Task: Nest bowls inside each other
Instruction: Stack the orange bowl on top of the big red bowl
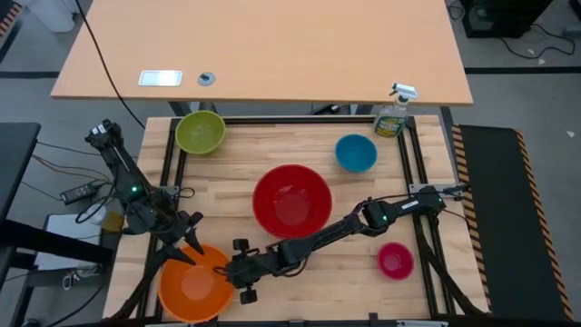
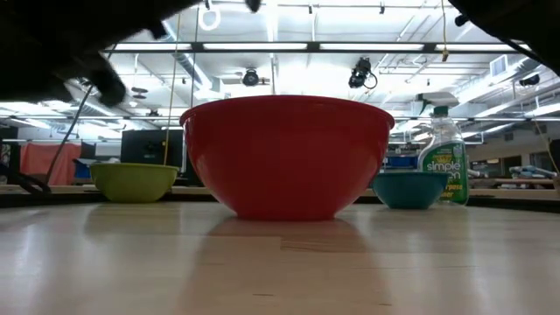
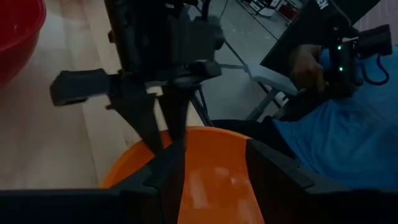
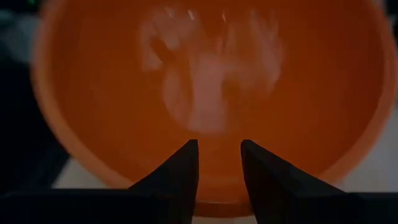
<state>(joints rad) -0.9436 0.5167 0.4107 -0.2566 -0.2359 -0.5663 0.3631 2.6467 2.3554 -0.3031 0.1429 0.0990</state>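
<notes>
The orange bowl sits upright at the table's near left corner. My left gripper stands open over its far rim, and the bowl's inside shows between the fingers. My right gripper reaches across from the right and is open, with its tips just above the bowl's right rim. It points slanting down into the bowl. The left wrist view also shows that gripper. The red bowl stands mid-table. The yellow-green bowl is at the far left, the blue bowl at the far right and the pink bowl at the near right.
A green spray bottle stands at the far right corner beside the blue bowl. A larger desk lies beyond the far edge. A person in blue sits past the near left corner. My right arm stretches across the near side of the red bowl.
</notes>
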